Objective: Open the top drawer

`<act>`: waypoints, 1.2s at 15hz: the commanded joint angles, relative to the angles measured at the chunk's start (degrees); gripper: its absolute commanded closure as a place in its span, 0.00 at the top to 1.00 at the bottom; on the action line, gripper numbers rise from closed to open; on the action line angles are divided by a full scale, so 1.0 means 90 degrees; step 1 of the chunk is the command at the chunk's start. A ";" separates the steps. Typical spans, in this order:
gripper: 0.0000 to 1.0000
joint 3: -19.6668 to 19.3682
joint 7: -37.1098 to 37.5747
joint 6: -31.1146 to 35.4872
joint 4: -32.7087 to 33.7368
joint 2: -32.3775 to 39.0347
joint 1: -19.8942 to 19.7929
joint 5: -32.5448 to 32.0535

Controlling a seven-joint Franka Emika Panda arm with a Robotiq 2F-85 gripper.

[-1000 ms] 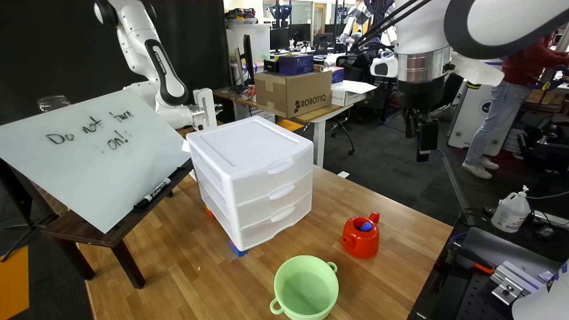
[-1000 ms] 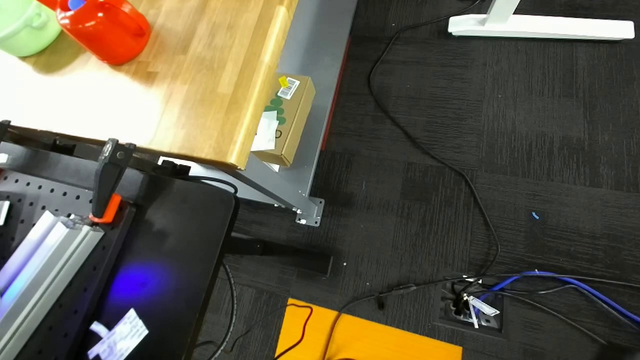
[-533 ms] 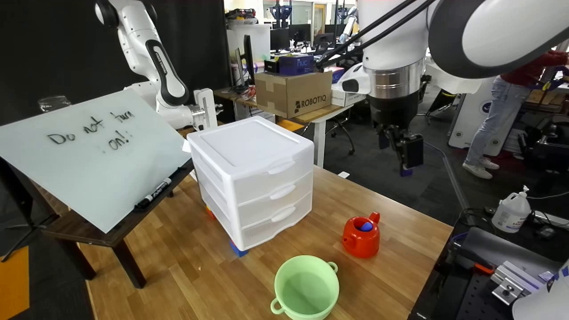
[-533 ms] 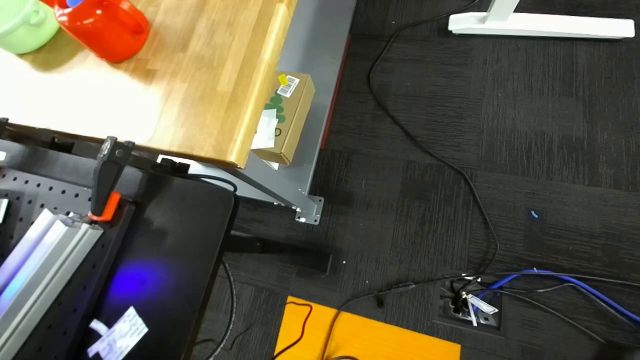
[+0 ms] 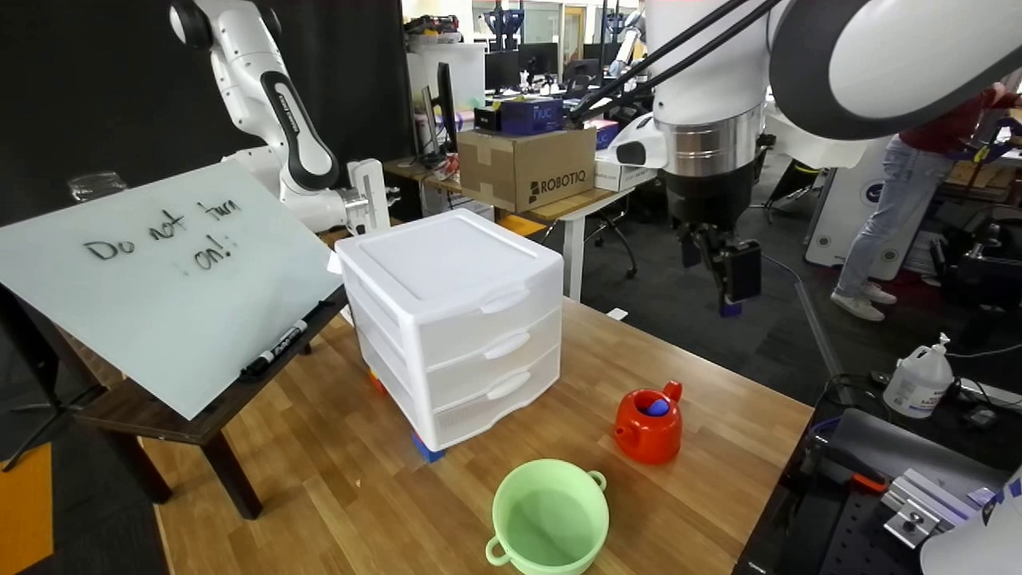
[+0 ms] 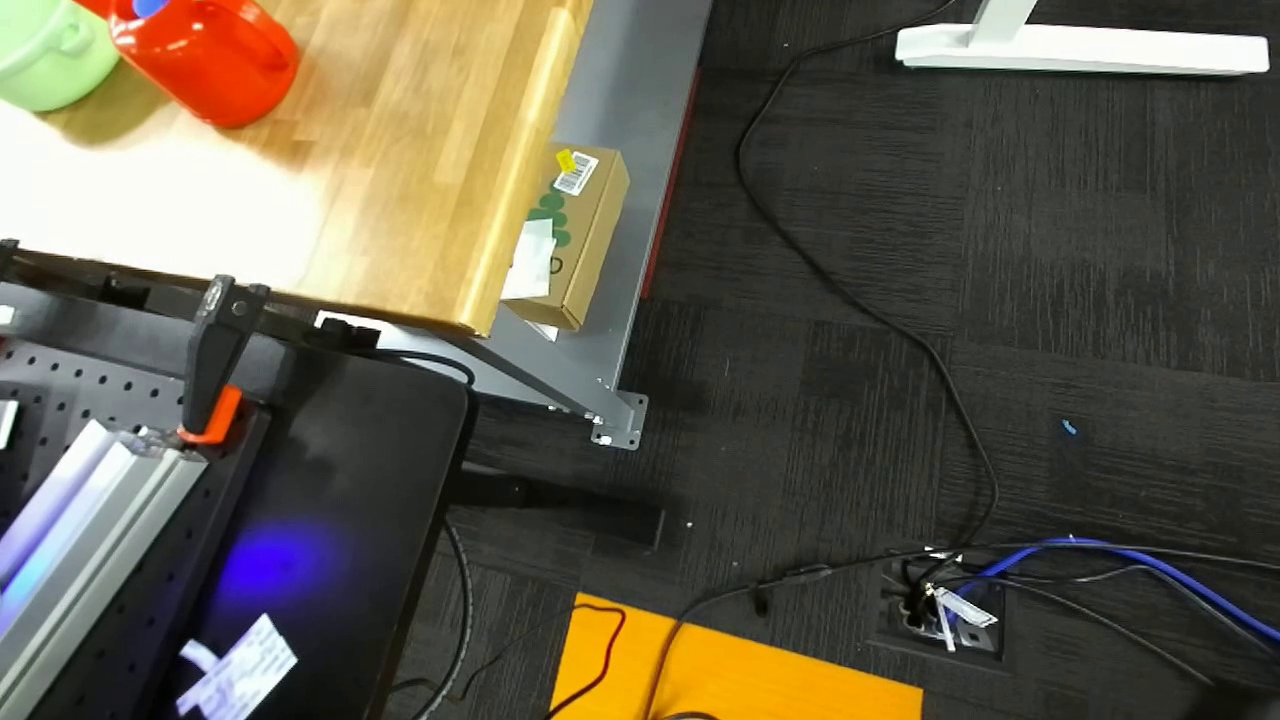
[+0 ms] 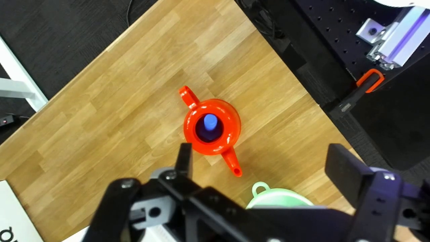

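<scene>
Wrist view shows the hand point(image 7: 261, 163) spread above the table point(image 7: 134, 94); in an exterior view, the top drawer point(image 5: 479, 329) sits closed, highest of three in a white unit point(image 5: 447, 255), well apart from the hand.

white arm point(image 5: 715, 92), dark grey trim point(image 5: 801, 73), silver collar point(image 5: 709, 150), black cables point(image 5: 684, 37), black pincer point(image 7: 264, 168) with bright screws point(image 7: 170, 174)
</scene>
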 commanded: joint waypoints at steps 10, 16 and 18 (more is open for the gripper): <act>1.00 -0.0017 -0.2737 0.1536 0.0082 0.0075 0.0792 0.0664; 1.00 0.0105 -0.2990 0.1764 0.0060 0.0117 0.0661 0.0807; 1.00 0.0118 -0.2989 0.1763 0.0058 0.0111 0.0666 0.0809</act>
